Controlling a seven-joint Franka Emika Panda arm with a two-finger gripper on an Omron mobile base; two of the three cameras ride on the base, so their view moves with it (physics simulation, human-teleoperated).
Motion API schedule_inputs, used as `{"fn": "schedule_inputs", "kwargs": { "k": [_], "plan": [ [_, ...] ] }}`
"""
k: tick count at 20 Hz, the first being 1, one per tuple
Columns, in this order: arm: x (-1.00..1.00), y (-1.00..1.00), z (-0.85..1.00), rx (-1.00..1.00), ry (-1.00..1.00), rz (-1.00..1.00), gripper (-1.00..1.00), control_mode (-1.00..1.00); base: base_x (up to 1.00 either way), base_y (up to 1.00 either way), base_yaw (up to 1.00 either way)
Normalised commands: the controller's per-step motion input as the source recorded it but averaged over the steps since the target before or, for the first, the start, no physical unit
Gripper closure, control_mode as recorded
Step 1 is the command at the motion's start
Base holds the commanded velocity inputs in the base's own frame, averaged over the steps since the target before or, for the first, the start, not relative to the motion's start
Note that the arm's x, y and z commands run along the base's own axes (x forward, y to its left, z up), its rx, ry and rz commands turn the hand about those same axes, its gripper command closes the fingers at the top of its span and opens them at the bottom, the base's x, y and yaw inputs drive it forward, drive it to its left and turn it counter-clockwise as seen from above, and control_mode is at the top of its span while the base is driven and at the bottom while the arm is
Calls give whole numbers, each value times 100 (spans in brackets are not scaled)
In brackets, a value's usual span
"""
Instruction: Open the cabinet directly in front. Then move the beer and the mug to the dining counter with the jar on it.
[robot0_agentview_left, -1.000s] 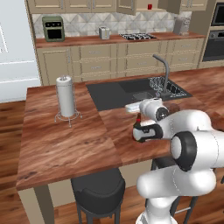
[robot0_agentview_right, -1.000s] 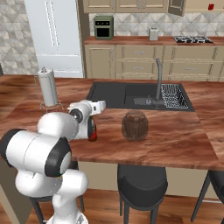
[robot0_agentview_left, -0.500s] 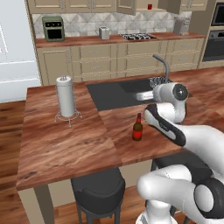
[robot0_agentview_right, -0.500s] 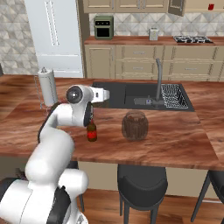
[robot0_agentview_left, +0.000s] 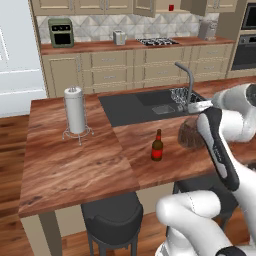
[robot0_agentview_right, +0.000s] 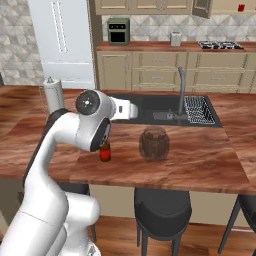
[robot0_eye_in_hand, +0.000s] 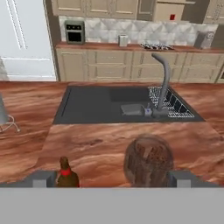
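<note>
kitchen island scene: dining counter (robot0_agentview_left: 75, 165) holds the beer (robot0_agentview_left: 157, 146) upright on the wood, jar (robot0_agentview_right: 154, 143) near it on the right, sink (robot0_eye_in_hand: 105, 105) beyond. my pincer (robot0_eye_in_hand: 113, 178) hangs above both, fingers wide apart, gripping nothing. mug (robot0_agentview_left: 171, 7) sits in the far cabinet (robot0_agentview_left: 144, 6), door open.

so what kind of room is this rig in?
A simulated home kitchen, by the look of it: a reddish-brown wood-topped island with an inset dark sink and curved silver tap, beige drawer units along the back wall, and a black hob.
</note>
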Motion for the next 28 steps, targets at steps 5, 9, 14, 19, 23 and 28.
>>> {"fn": "schedule_inputs", "kwargs": {
  "k": [5, 9, 14, 19, 23, 28],
  "plan": [
    [-91, -13, 33, 3, -70, 0, -100, -100, 0, 0, 0],
    [0, 0, 1, 0, -2, 0, -100, -100, 0, 0, 0],
    [-50, -1, -9, 0, 0, 0, -100, -100, 0, 0, 0],
    [-20, -3, -7, 0, 0, 0, -100, 100, -80, -27, 0],
    [0, 0, 0, 0, 0, 0, -100, 100, -71, -80, -14],
    [0, 0, 0, 0, 0, 0, -100, 100, -5, -40, -11]
  ]
}}
